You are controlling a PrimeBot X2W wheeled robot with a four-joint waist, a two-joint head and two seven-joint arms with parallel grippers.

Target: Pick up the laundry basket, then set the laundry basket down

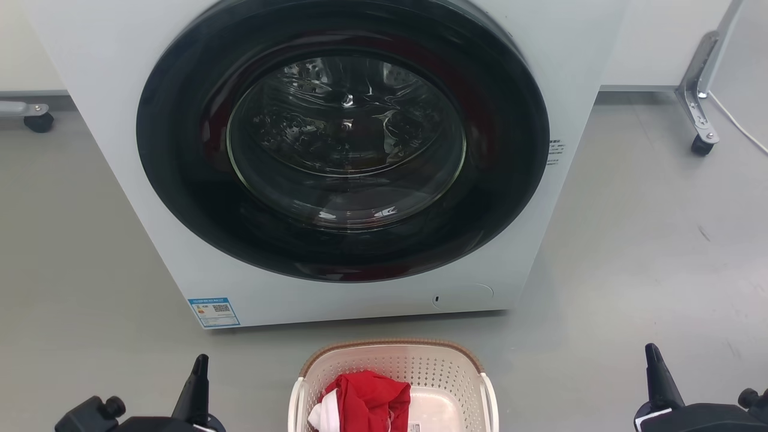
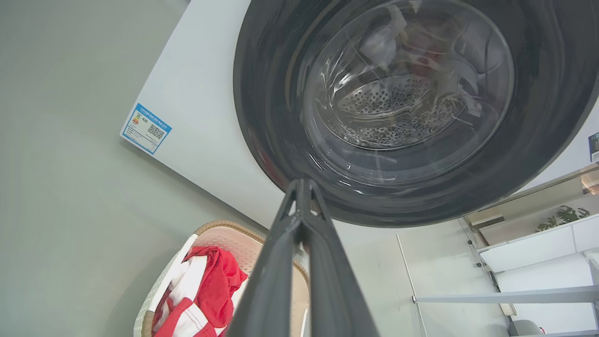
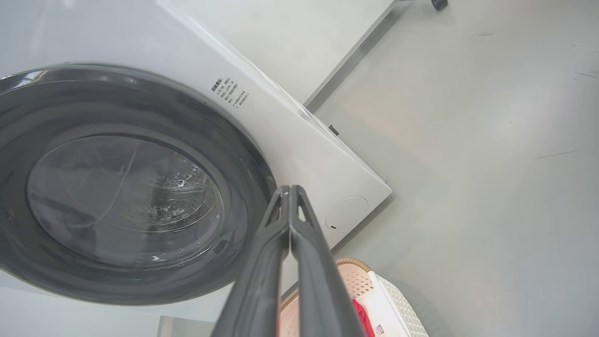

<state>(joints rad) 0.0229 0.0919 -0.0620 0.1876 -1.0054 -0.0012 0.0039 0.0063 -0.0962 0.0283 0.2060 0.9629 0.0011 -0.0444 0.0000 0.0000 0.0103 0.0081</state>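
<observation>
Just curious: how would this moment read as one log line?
left gripper shut, empty | right gripper shut, empty | laundry basket on floor, untouched | red cloth inside

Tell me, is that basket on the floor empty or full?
Partly filled: red and white clothing lies inside the laundry basket, with bare bottom showing beside it.
</observation>
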